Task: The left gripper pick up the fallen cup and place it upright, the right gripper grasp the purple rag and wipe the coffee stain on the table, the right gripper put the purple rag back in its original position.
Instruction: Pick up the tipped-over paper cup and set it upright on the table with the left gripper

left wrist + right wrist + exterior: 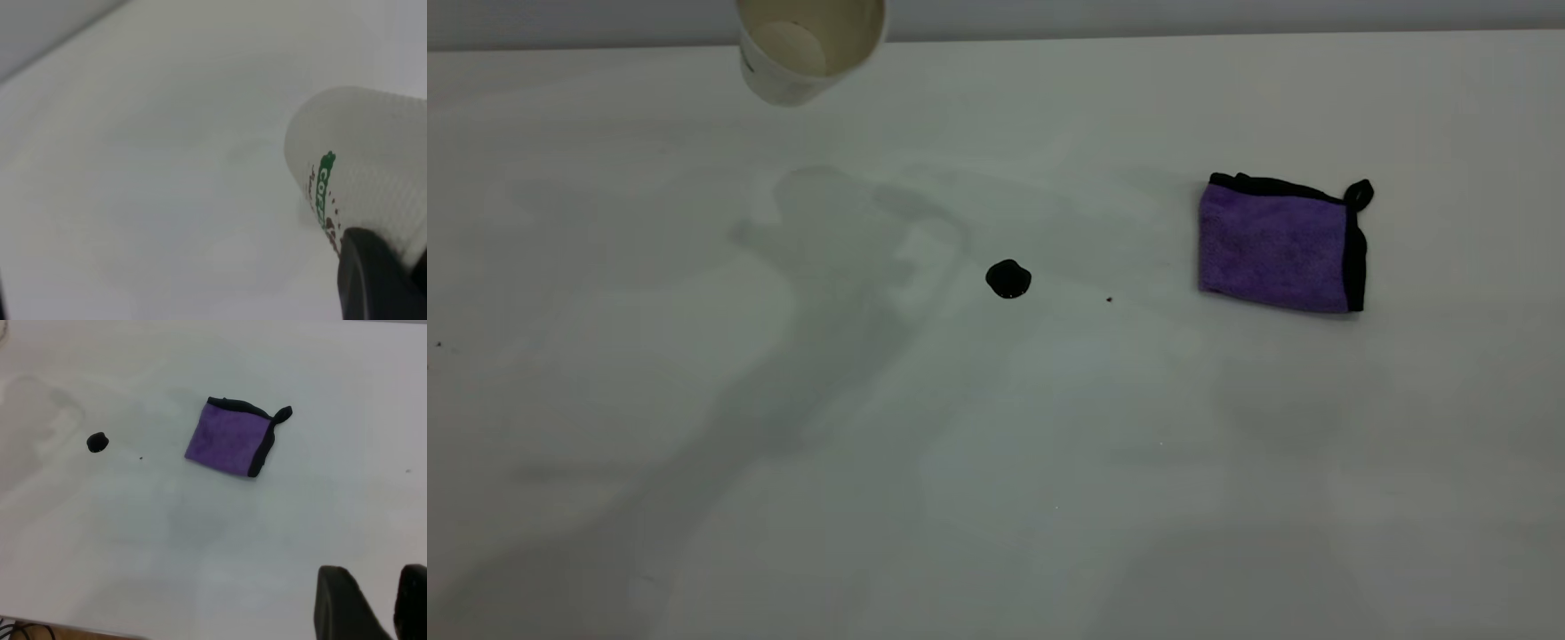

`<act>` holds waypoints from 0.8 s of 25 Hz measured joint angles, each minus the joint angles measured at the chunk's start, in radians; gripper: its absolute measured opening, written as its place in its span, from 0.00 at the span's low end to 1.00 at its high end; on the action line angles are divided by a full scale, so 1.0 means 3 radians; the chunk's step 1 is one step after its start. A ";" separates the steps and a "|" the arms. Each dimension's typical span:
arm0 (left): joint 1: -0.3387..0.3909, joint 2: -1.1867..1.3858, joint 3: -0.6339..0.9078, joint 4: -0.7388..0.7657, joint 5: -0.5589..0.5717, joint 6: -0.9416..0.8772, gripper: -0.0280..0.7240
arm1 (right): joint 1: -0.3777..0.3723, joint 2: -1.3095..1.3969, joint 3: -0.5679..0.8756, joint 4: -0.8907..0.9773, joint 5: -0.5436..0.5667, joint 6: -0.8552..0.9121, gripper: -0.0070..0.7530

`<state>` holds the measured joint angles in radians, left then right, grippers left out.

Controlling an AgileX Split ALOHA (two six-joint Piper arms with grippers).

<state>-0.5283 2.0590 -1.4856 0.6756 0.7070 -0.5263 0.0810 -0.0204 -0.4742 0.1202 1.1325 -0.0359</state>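
Note:
The white ribbed cup with green lettering hangs in the air above the far left of the table, tilted with its cream inside facing the exterior camera. My left gripper is shut on the cup; one black finger presses its wall. The purple rag lies flat at the right. The coffee stain is a small black blob near the middle. My right gripper hovers high on the near side of the rag, fingers a narrow gap apart and empty. The stain shows there too.
A tiny dark speck lies between the stain and the rag. The table's far edge meets a grey wall just behind the cup. Arm shadows fall across the left of the table.

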 joint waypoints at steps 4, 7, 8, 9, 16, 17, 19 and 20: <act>0.0262 -0.0101 0.0000 -0.0855 -0.0088 0.0794 0.04 | 0.0000 0.0000 0.0000 0.0000 0.0000 0.0000 0.32; 0.0465 -0.0089 0.0000 -0.1566 -0.0085 0.1427 0.04 | 0.0000 0.0000 0.0000 0.0000 0.0000 0.0000 0.32; 0.0532 -0.0079 0.0000 -0.1784 -0.0081 0.1645 0.04 | 0.0000 0.0000 0.0000 0.0000 0.0000 0.0000 0.32; 0.0586 -0.0062 0.0000 -0.1940 -0.0078 0.1834 0.04 | 0.0000 0.0000 0.0000 0.0000 0.0000 0.0000 0.32; 0.1015 0.0189 0.0000 -0.2542 -0.0189 0.2332 0.04 | 0.0000 0.0000 0.0000 0.0000 0.0000 0.0000 0.32; 0.1084 0.0244 0.0000 -0.2602 -0.0208 0.2361 0.04 | 0.0000 0.0000 0.0000 0.0000 0.0000 0.0000 0.32; 0.1193 0.0346 0.0000 -0.2796 -0.0228 0.2497 0.04 | 0.0000 0.0000 0.0000 0.0000 0.0000 0.0000 0.32; 0.1239 0.0381 0.0000 -0.2898 -0.0236 0.2577 0.04 | 0.0000 0.0000 0.0000 0.0000 0.0000 0.0000 0.32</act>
<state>-0.1566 2.1734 -1.4856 -0.1938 0.6363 0.2468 0.0810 -0.0204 -0.4742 0.1202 1.1325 -0.0359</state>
